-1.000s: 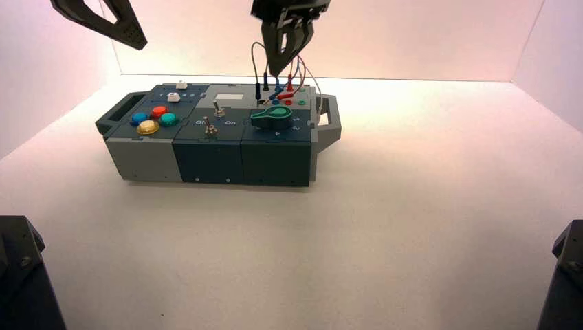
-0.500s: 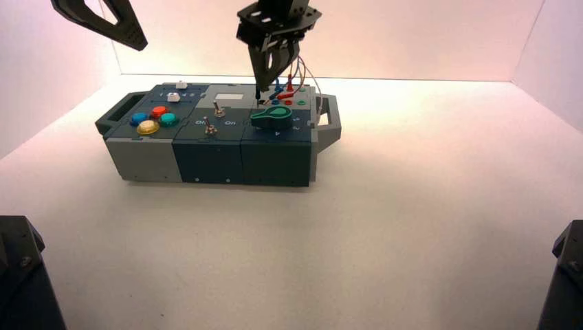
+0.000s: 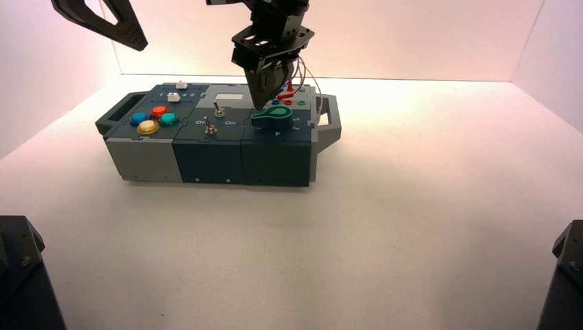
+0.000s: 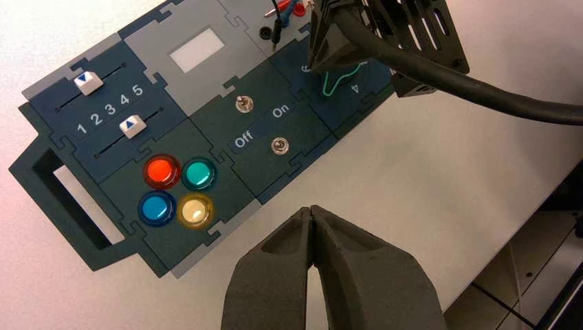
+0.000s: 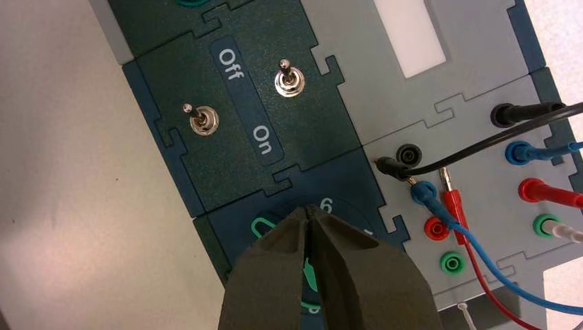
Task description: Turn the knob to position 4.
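The green teardrop knob (image 3: 270,117) sits on the right-hand dark panel of the box (image 3: 206,155), its pointed tip (image 5: 261,225) toward the toggle switches. The white numeral 4 (image 4: 355,88) is printed beside the knob on the box's front side. My right gripper (image 3: 265,102) hangs shut just over the knob, and its fingers cover most of it in the right wrist view (image 5: 308,210), where a 6 (image 5: 326,204) shows past the tips. I cannot tell whether they touch the knob. My left gripper (image 4: 313,210) is shut on nothing, raised high at the back left (image 3: 134,38).
Two metal toggle switches (image 5: 287,81) (image 5: 201,118) stand by the Off/On lettering. Plugged black, blue and red wires (image 5: 474,206) lie just behind the knob. Coloured buttons (image 4: 177,190) and two sliders (image 4: 110,103) occupy the left end. The box has a handle (image 3: 331,120) at each end.
My right gripper has come down and to the left, turning at the wrist, from above the wire plugs to just over the knob. The left arm and the knob have not moved.
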Available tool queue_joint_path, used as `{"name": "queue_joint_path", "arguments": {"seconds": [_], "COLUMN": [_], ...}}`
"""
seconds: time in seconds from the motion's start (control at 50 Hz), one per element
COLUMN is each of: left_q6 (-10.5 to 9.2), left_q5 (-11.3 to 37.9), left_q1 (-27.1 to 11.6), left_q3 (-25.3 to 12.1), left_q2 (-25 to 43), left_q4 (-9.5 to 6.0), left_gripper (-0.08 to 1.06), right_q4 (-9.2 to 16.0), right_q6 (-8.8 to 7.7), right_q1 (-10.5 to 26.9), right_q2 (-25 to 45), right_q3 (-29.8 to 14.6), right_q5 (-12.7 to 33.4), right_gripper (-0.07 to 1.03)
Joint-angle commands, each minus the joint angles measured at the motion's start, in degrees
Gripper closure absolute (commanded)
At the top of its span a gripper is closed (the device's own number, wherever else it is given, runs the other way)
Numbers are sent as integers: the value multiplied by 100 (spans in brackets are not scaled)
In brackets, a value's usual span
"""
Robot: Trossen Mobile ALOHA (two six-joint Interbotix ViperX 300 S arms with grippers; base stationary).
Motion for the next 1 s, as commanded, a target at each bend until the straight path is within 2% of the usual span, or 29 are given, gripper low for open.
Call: {"name": "queue_joint_path", "arguments": {"seconds": [0.02,0.36,1.0], "left_q6": [-9,-26,-26], "left_q5": [-18,185,185], "left_q1": [-18,-9,-18], "left_q3": [-88,-97,-79], "left_q2": [-18,-9,-18], "left_q4": [-35,-35,-44], "left_gripper": [101,101,101], "right_q4": [79,97,88], "right_q6": [9,18,9], "right_q1": [44,97,114], "right_q2": [-149,-141,-149], "right_q3": [-149,-149,-105], "right_q5": [9,141,448], "right_gripper": [98,98,98]}}
